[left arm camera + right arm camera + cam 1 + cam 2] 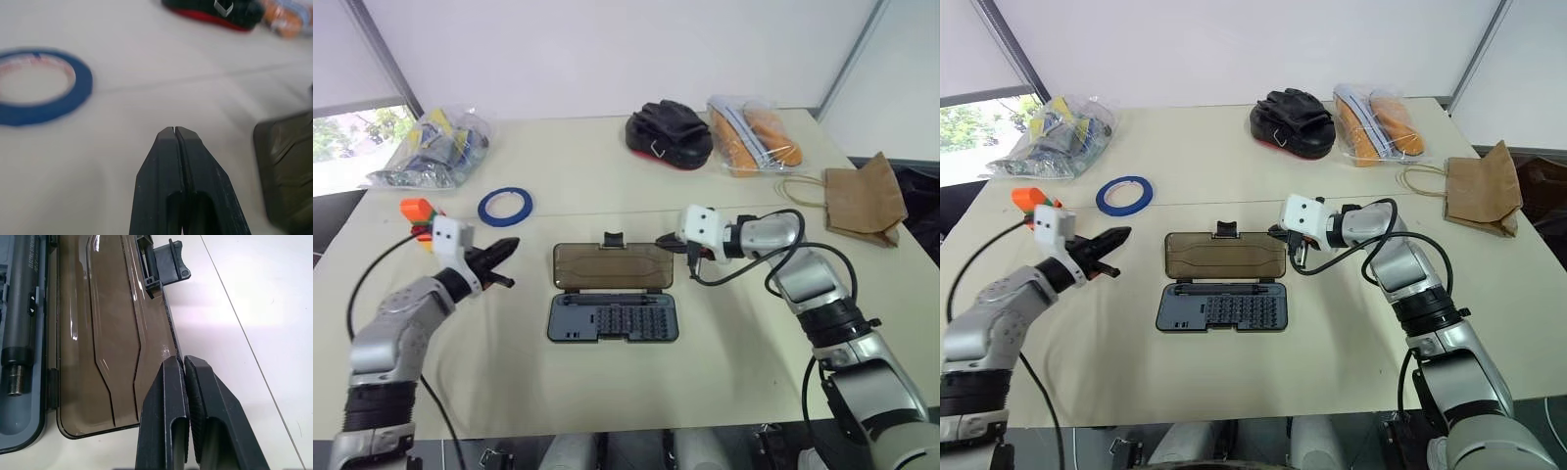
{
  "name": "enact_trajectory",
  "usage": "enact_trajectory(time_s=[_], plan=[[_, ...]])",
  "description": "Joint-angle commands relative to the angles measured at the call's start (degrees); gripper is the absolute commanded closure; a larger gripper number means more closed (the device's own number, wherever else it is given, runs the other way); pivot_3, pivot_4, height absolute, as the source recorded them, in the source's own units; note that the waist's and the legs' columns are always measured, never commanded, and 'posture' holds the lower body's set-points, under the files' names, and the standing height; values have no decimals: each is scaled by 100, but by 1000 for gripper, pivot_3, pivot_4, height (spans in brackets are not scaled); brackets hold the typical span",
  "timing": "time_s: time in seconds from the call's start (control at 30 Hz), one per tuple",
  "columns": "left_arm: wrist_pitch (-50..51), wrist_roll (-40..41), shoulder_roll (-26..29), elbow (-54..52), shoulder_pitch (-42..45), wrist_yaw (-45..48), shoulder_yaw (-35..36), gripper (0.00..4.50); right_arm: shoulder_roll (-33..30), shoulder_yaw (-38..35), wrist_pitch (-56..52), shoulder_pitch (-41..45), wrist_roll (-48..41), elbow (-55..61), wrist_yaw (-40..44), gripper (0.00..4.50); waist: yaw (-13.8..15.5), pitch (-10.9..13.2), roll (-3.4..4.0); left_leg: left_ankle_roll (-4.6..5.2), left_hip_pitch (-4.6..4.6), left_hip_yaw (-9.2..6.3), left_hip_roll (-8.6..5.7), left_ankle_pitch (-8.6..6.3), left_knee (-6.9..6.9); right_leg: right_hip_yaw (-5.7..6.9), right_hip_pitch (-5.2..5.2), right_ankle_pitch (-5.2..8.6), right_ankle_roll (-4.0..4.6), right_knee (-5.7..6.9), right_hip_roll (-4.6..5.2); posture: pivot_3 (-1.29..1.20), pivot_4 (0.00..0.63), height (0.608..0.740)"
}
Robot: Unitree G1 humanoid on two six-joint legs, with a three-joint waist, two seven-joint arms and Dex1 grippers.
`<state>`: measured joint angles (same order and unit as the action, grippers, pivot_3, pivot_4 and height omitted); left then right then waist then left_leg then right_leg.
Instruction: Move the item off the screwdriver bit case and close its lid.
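A pale surface (724, 382) under white walls, a window at the far left, and we're partway through. The tape (505, 205) lies flat on the surface, well clear of the case (613, 292) and off to its far left, so the first half looks done. What's left is the closing: the lid (613, 265) is folded flat open behind the tray, latch tab on its far edge, bits on show.

The left tool (506, 262) hangs left of the case, fingers pressed together on nothing. The right tool (677, 244) sits at the lid's right edge, also closed and empty; whether it touches the lid I can't tell.

The count: one tape ring, one case with one lid, two tools. Around the edges, one block stack (419, 212), two clear bags (433, 145), one black glove (668, 132), one paper bag (862, 200).
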<state>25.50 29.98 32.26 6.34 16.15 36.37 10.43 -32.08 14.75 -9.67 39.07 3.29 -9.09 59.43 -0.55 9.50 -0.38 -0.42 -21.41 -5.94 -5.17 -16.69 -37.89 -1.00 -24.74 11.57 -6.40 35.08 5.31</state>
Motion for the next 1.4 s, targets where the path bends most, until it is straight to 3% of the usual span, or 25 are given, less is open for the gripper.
enact_trajectory(time_s=[0.03, 0.17, 0.37, 0.47, 0.57, 0.67, 0.77, 0.87, 0.97, 1.13, 1.27, 1.33, 1.4], plan=[[-502, -331, -171, 737, 577, 622, -383, 4500, 29, -94, -34, 125, -76, 354, -87, 4454, 2, 1, -3, 0, -1, -1, -1, 0, 0, 2, -1, 0, 0, 0, 1, 0, 150, 740], [-637, -422, -314, 1608, 1075, 1392, -605, 4500, 26, -88, -125, 114, -81, 465, -88, 4454, -34, 2, -4, 0, -4, -2, -1, 0, 0, 2, -5, -1, -1, 1, 1, 0, 150, 740], [-307, -442, -189, 2039, 1384, 2252, -771, 4500, -11, -85, -248, 103, -50, 599, -112, 4454, -44, 4, -5, -1, -8, 1, 2, 1, 5, 0, -18, 0, -1, 3, -1, 0, 150, 740], [-275, -468, -150, 2143, 1448, 2418, -726, 4500, -62, -66, -369, 85, -55, 729, -55, 3502, -27, 6, -7, 0, -10, 1, 0, 1, 4, 0, -18, -1, -1, 3, 1, 0, 150, 740], [-181, -411, -137, 2185, 1542, 2491, -609, 4500, -171, -121, -591, 104, -80, 1053, -35, 2044, -12, 8, -10, 0, -11, 0, -1, 1, 4, 1, -18, -1, -1, 3, 3, 0, 150, 740], [12, -239, -153, 2024, 1614, 2577, -500, 4500, -449, -664, -2000, 78, -1248, 2082, 523, 530, -3, 24, -11, 0, -15, 0, -2, 1, 2, 1, -19, -1, -1, 3, 5, 0, 150, 740], [205, -129, -132, 1822, 1648, 2691, -474, 4500, -467, -1704, -3475, 278, -2905, 2727, 584, 530, -5, 28, -16, 0, -35, -13, -2, 0, -1, 8, -30, -1, -2, 1, 8, 0, 150, 740], [624, 102, -47, 1413, 1683, 2893, -465, 4500, -60, -3154, -4682, 927, -4584, 2526, -240, 530, -17, 32, -16, 0, -47, -17, -2, 1, -3, 10, -42, -3, 0, 1, 20, 0, 150, 740], [1257, 391, 185, 644, 1553, 3300, -665, 4500, 83, -3840, -5123, 1221, -5316, 2253, -859, 530, -11, 33, -17, 0, -57, -24, -1, 1, -2, 11, -51, -2, 1, 3, 23, 0, 150, 740], [2005, 663, 1098, -816, 958, 4025, -1108, 4500, 19, -3616, -4936, 962, -5186, 2140, -1309, 530, -63, 39, -6, 2, -70, -13, -2, -1, 4, 4, -68, -2, 2, 0, 26, 0, 150, 740], [1960, 652, 1853, -1609, 306, 4509, -1259, 4500, -145, -3177, -4766, 668, -4916, 2217, -1472, 530, -50, 59, 22, 2, -72, -6, 0, 0, 5, -1, -75, -2, 2, 3, 24, 0, 150, 740], [2047, 762, 1721, -1320, 665, 4207, -981, 4500, -346, -2665, -4619, 415, -4555, 2427, -1470, 530, -4, 64, 25, 2, -73, -7, 1, 0, 5, 3, -75, -1, 3, 5, 23, 0, 150, 740], [2180, 950, 1314, -617, 1642, 3655, -589, 4500, -601, -1761, -4436, -97, -4095, 2992, -1371, 530, 115, 71, 20, 1, -81, -20, -2, 2, -11, 22, -67, -1, 2, 4, 19, 0, 150, 740]])
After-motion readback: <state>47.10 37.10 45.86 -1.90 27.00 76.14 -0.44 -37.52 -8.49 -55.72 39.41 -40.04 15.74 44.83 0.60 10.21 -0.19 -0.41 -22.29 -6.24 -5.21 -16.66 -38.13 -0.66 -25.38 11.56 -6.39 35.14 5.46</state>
